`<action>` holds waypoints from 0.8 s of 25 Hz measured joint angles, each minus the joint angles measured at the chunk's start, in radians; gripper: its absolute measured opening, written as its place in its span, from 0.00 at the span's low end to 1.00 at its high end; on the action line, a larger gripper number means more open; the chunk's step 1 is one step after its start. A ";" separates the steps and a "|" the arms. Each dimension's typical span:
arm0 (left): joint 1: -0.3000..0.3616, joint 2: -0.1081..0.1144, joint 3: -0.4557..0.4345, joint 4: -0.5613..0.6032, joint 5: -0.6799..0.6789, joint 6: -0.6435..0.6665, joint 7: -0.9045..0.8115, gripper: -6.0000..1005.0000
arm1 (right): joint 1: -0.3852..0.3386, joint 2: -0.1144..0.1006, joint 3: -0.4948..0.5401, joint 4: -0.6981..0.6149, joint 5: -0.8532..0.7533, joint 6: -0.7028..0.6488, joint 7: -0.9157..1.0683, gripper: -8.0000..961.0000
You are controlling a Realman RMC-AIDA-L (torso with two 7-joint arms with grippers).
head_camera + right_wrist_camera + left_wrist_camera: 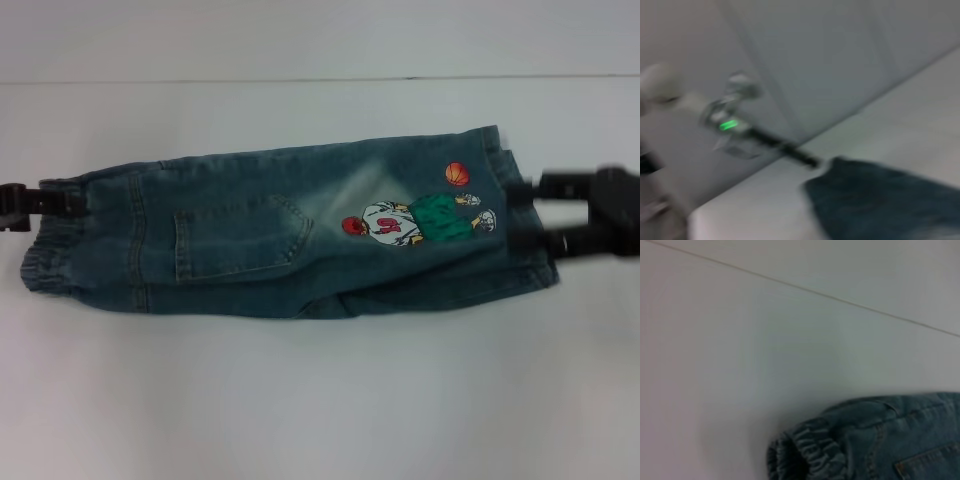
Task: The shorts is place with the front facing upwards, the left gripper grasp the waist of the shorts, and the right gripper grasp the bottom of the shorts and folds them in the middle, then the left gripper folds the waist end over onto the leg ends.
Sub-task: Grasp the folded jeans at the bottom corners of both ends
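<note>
Shorts (290, 235) between left gripper (45, 203), right gripper (540, 205)

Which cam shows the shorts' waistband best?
Left wrist view: the gathered waistband shows close up. Head view shows it small at the shorts' left end. Right wrist view shows only a blurred dark edge of the shorts.

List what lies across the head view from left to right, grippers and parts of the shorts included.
left gripper → waist end of the shorts → back pocket → embroidered basketball player → leg ends → right gripper
</note>
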State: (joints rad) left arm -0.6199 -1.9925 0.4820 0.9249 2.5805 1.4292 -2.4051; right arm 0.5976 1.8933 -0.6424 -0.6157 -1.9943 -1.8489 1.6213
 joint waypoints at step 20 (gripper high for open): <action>-0.021 0.031 -0.007 -0.034 0.135 0.091 -0.099 0.85 | 0.030 0.060 -0.052 0.008 -0.118 0.020 -0.040 0.92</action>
State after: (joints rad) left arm -0.6405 -1.9619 0.4754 0.8913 2.7155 1.5201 -2.5040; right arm 0.6278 1.9536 -0.6944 -0.6081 -2.1120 -1.8288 1.5815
